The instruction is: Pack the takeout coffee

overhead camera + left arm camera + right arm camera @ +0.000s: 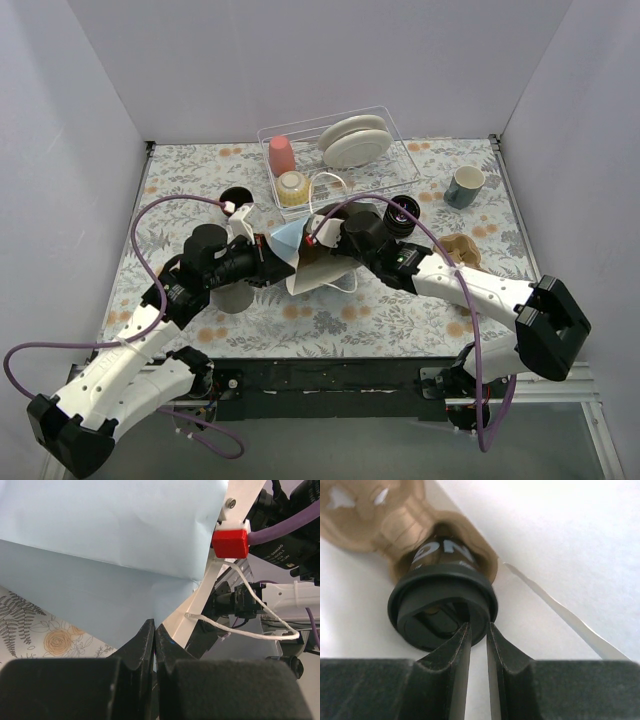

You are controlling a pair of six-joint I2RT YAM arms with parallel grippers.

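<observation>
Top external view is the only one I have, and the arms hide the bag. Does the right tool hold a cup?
Observer: Yes, the right tool pinches the rim of the lid on a black cup.
Operator: Where does this cup sit?
Observer: Its body is wrapped by a brown carrier, with white paper behind.
Operator: And the left tool?
Observer: The left tool is shut on the edge of the light blue bag.
</observation>
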